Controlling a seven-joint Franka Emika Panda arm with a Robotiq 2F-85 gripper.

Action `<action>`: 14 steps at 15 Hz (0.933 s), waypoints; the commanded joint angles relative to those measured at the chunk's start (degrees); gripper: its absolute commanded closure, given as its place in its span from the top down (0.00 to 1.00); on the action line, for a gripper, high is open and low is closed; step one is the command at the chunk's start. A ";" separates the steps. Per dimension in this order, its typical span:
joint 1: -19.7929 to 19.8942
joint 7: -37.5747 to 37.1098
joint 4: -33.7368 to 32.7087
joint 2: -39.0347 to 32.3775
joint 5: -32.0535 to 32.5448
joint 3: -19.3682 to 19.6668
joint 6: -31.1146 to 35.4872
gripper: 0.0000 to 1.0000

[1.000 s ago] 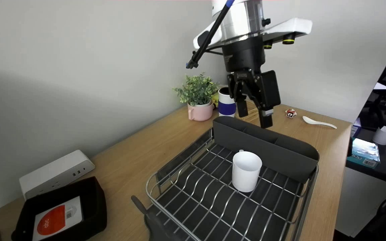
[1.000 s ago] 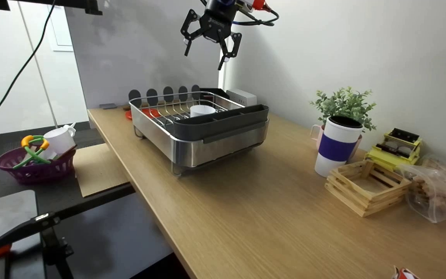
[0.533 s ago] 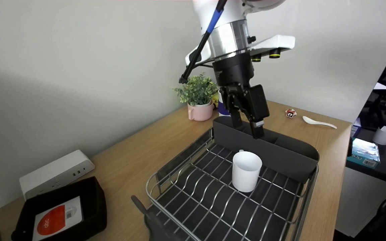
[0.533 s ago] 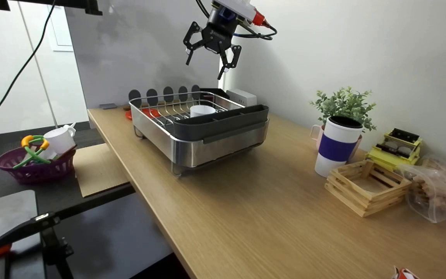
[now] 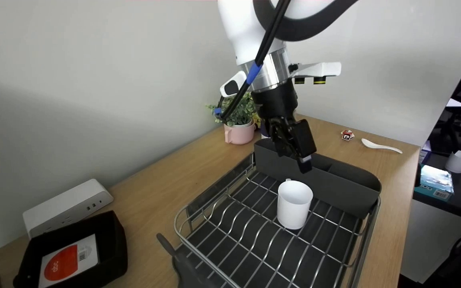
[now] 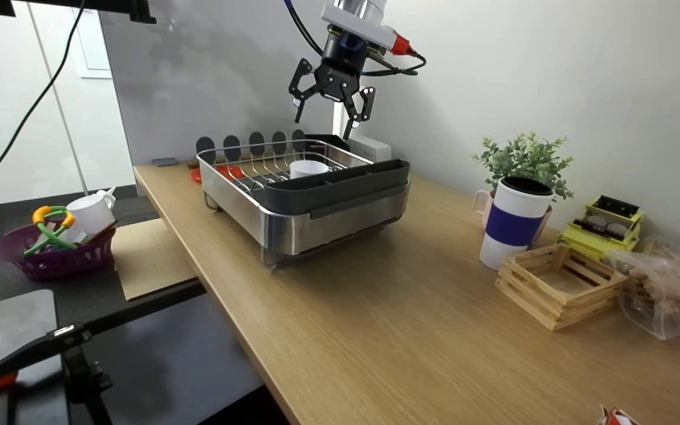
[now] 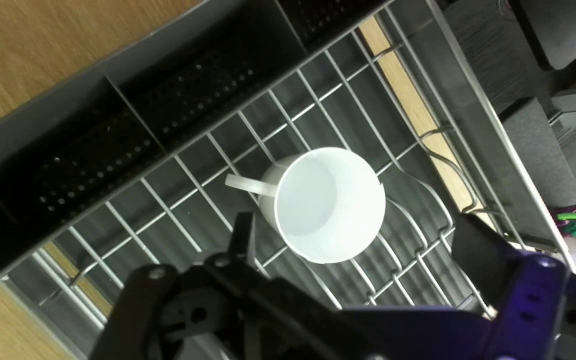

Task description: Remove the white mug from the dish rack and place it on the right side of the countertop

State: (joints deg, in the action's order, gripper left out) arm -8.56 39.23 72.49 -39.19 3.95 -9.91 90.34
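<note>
below the gripper [image 6: 322,128] (blurred in the wrist view) the mug [image 7: 327,207] glares white; behind the gripper, patchy shade dims the wall [image 6: 216,65].

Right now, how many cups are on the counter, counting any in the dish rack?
3: the white mug in the dish rack, the pink mug holding the plant, and the purple-banded white tumbler near it. Others could be hidden.

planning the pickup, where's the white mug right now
Near the middle of the wrist view, the white mug stands upright in the dish rack, with the dark grey compartmented holder to its upper left.
</note>
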 commanded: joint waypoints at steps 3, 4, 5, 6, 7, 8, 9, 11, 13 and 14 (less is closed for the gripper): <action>0.18 -0.17 -0.30 -0.36 0.34 -0.39 -0.18 1.00; 0.18 -0.17 -0.36 -0.36 0.34 -0.39 -0.18 1.00; 0.69 -0.13 -1.00 -0.42 -0.86 -0.68 -1.66 1.00; 0.47 -0.35 -0.89 -0.71 -1.03 -0.74 -2.20 1.00; 0.21 -0.87 -0.58 -0.85 -1.00 -0.66 -2.07 1.00; -0.05 -1.04 0.02 -0.82 -0.64 -0.62 -1.51 1.00; -0.32 -1.50 0.76 -0.89 -0.46 -0.67 -0.54 1.00; -1.07 -3.04 2.06 -1.12 -0.12 -0.70 0.70 1.00; -1.89 -4.84 3.11 -1.49 0.29 -0.78 1.70 1.00; -2.30 -5.62 3.38 -1.85 0.51 -0.83 2.13 1.00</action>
State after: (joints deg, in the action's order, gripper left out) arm -10.03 36.08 73.99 -40.65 3.63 -10.29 90.23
